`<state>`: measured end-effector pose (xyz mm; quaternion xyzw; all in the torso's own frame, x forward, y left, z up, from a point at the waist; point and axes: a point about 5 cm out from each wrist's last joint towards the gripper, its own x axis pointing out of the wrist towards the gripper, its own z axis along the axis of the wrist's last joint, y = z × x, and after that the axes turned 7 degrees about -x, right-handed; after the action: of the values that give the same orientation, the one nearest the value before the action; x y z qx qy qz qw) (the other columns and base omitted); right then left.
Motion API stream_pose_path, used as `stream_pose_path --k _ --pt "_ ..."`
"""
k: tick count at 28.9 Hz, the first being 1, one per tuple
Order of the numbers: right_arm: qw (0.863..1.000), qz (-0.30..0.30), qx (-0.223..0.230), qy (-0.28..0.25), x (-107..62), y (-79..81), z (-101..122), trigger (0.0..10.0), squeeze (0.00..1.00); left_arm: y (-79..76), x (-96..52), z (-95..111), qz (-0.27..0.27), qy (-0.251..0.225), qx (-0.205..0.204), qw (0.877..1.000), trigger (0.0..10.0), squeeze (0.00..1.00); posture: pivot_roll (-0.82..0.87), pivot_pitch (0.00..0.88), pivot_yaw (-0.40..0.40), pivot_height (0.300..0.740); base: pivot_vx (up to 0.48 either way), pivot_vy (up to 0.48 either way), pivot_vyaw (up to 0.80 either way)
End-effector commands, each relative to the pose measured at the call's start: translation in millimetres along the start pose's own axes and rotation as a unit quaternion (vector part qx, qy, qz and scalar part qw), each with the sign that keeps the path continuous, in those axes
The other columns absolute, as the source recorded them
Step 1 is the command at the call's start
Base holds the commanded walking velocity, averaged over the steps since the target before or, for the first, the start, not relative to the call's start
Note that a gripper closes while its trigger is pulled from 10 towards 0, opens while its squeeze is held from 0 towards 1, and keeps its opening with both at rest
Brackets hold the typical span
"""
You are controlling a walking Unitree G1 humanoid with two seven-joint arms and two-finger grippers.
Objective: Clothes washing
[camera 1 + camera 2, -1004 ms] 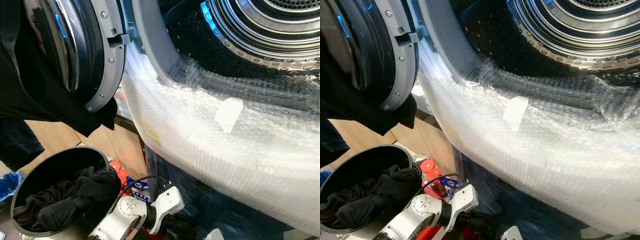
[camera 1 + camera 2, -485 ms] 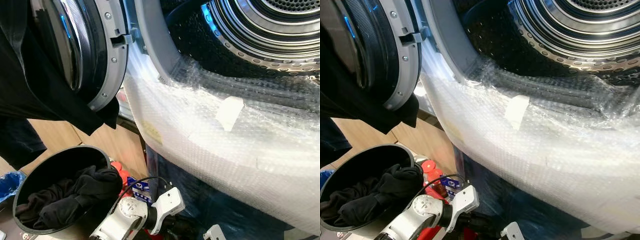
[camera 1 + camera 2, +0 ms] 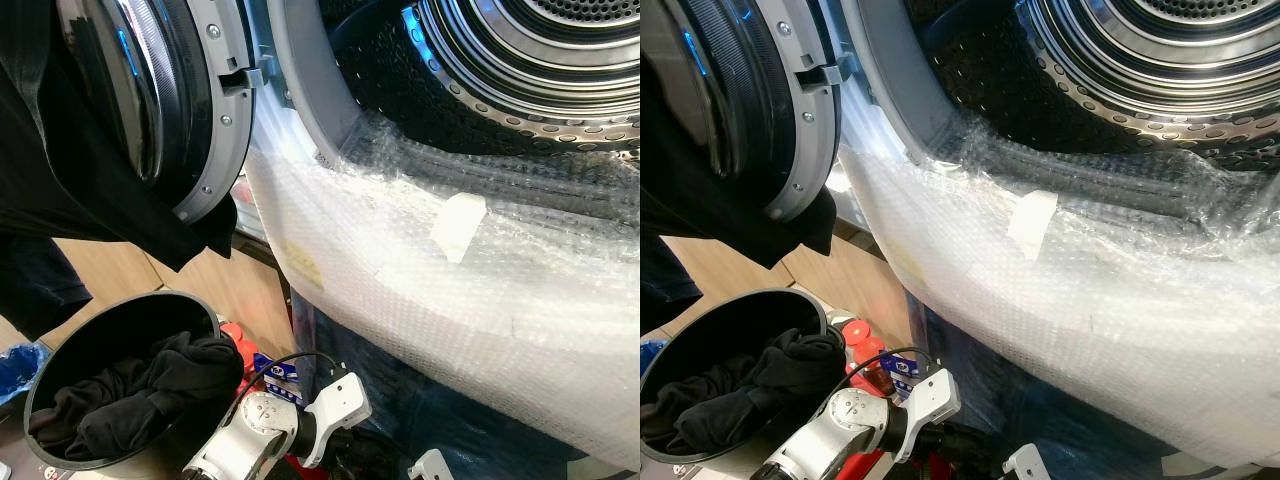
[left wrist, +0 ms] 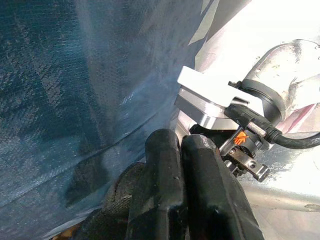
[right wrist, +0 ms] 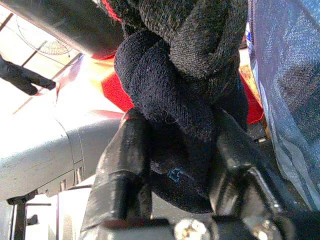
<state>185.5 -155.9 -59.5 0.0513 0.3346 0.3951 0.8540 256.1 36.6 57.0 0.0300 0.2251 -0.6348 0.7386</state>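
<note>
The right end effector (image 5: 170,165) is clamped on a dark knitted garment (image 5: 170,100), low beneath the drum (image 3: 520,60); the drum mouth lies up and ahead of it. More clothes (image 3: 130,390) fill the bin (image 3: 60,345) left of the drum. The left end effector (image 4: 182,165) has its fingers pressed together, empty.

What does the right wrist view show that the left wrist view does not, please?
The right wrist view alone shows the right gripper closed around a dark knitted garment, with something red behind it. The left wrist view alone shows the left gripper with its fingers pressed together and holding nothing, and a silver bracket with a black cable beyond them. Both views take in blue plastic sheeting to one side and part of a silver robot arm.
</note>
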Motion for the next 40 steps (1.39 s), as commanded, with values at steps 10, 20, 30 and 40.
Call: stream_pose_path --k 10,20,30,40 --pt "0.999 0.010 0.002 -0.035 4.9 5.3 6 0.0 0.00 1.5 -10.8 -10 0.013 0.018 0.002 1.000 0.0 0.00 0.01 0.028 0.131 0.740 0.000 0.000 0.00" --pt "0.999 0.026 -0.005 -0.039 12.0 13.2 7 0.0 0.00 5.4 -16.3 -13 0.048 0.008 -0.008 0.999 3.3 0.00 0.02 0.032 0.144 0.740 0.000 0.000 0.00" --pt "0.999 0.018 -0.010 -0.028 10.6 12.9 3 0.0 0.00 9.4 -33.2 -8 0.127 -0.034 -0.011 0.991 10.0 1.00 0.04 0.035 0.156 0.740 0.000 0.000 0.00" --pt "1.000 0.011 -0.006 -0.026 10.7 13.7 0 0.0 0.00 -1.6 -67.8 12 0.162 -0.086 -0.012 0.983 10.0 1.00 0.05 0.034 0.158 0.740 0.000 0.000 0.00"
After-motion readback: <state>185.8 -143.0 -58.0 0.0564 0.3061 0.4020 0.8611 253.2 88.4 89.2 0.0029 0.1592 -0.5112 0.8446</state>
